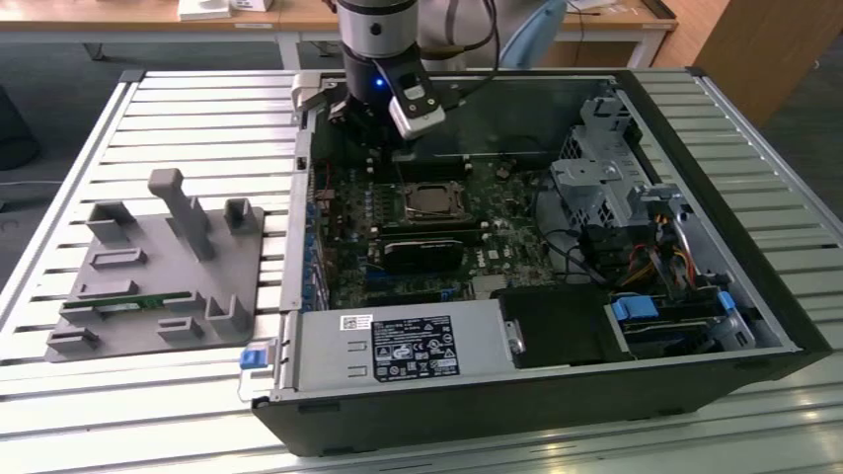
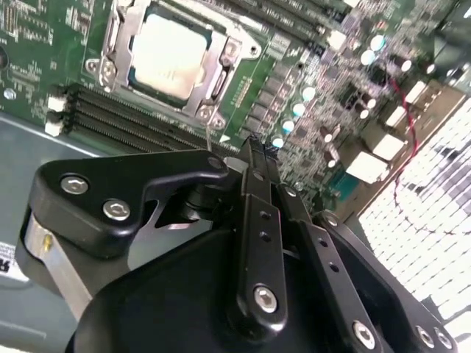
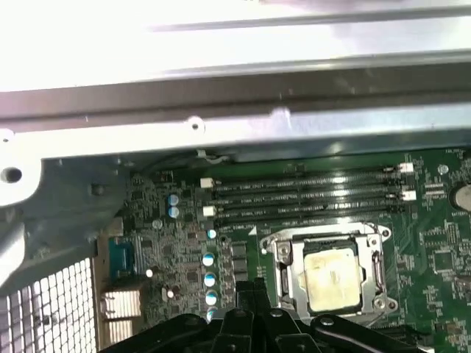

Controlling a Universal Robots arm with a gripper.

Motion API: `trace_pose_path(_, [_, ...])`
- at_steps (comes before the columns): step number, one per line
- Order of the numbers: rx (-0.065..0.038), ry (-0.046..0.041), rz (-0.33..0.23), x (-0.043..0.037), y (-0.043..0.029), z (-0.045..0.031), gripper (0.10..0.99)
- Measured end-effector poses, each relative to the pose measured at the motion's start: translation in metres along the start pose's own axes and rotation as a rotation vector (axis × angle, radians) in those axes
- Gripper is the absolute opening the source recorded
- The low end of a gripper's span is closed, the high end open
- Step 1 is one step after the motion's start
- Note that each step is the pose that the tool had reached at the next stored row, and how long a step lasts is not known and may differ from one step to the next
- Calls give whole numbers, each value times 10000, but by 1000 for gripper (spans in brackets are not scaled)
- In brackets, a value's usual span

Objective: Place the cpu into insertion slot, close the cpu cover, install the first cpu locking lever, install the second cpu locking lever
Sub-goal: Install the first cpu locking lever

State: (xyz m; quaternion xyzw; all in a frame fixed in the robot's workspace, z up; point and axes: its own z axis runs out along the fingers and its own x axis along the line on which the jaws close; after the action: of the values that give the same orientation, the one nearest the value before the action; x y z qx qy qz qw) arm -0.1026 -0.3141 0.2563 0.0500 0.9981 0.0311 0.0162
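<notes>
jaws: gripper (image 2: 256,151) looks pinched closed with nothing in it, tips pointing down at the board

cpu: the cpu (image 2: 171,53) is already sitting flat in the insertion slot (image 3: 324,241), tan face up

cover: the cpu cover (image 2: 221,75) looks folded down, framing the chip

levers: honestly can't tell if either is latched; a thin silvery rod (image 2: 208,132) sticks up at the socket corner, right by the jaw tips

which way: in the exterior view the socket is near the jaws, a bit toward the camera and the exterior view's right, with the jaws nearer the case's far wall
</notes>
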Motion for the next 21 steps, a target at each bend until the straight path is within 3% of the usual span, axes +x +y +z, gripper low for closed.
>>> trace_pose_path(7, [1, -3, 1, 46, 123, 6, 106])
trace_pose_path(12, [0, -2, 0, 35, 141, 8, 106])
trace_pose_path(17, [0, -2, 0, -63, 160, 12, 106])
trace_pose_path(21, [1, 3, 0, -220, 181, 18, 106])
